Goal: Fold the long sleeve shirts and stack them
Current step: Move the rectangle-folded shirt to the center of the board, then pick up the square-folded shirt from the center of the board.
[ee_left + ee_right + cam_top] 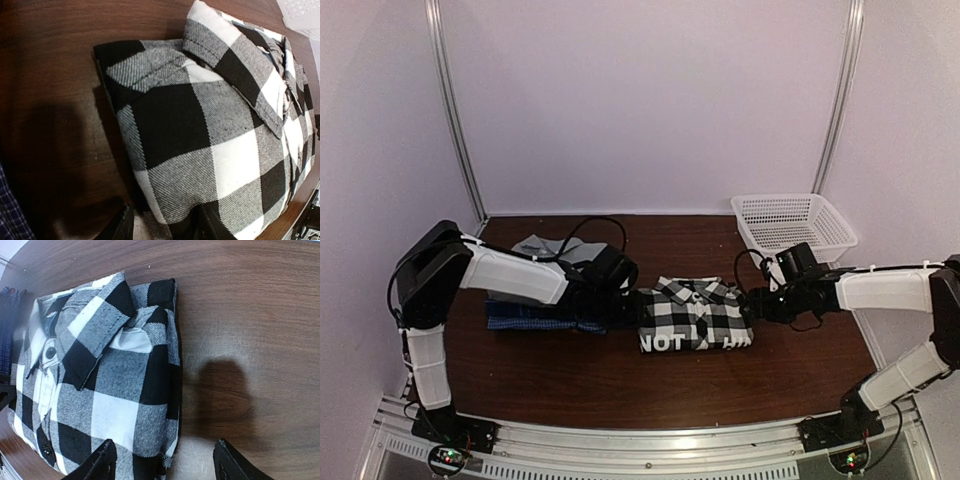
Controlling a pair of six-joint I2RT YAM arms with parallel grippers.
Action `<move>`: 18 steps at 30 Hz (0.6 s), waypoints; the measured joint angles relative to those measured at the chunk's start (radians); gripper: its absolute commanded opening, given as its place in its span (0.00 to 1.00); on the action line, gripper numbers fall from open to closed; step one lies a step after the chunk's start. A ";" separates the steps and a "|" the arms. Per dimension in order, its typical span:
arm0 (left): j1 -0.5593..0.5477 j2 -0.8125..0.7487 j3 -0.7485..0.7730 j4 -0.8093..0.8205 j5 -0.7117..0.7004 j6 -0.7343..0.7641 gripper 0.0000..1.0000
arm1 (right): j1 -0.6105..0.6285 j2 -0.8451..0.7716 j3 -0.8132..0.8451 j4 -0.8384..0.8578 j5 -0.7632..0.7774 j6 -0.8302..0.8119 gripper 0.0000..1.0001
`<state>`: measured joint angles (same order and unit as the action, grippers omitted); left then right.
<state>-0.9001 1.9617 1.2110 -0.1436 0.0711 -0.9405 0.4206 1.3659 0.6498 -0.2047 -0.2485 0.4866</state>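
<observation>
Plaid shirt (695, 313) is folded into a neat rectangle, lying flat mid-table (570, 375), collar toward the back wall, buttoned front up. White lettering shows along its near edge. Left jaws sit at the shirt's left edge and right jaws at its right edge, both low at table level.

Left wrist view: jaws part open, fingers (121, 226) straddling the shirt's bottom corner (200, 150). A sliver of bare table shows between one finger and the cloth, so there is no grip.

Right wrist view: jaws wide open, fingers (102, 460) either side of the shirt's folded edge (115, 390). One finger is by the cloth and the other is over bare table. Nothing is held.

Dark blue shirt (535, 318) lies folded on the table left of the plaid one, partly under the left arm (515, 275). Light grey shirt (545, 247) lies just behind it, mostly hidden. White mesh basket (795, 222) is at the far right corner, well apart from the shirts.
</observation>
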 measured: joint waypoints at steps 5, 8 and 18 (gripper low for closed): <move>0.000 0.036 0.030 -0.024 0.001 0.009 0.45 | -0.009 0.098 0.020 0.043 -0.015 -0.023 0.63; 0.000 0.055 0.048 -0.033 0.002 0.015 0.45 | -0.009 0.150 0.029 0.063 -0.027 -0.034 0.62; 0.001 0.093 0.090 -0.026 0.026 0.014 0.29 | -0.005 0.202 0.035 0.137 -0.061 -0.037 0.46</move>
<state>-0.8989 2.0548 1.3010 -0.1696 0.0975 -0.9268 0.4152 1.5677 0.6846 -0.0673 -0.3092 0.4496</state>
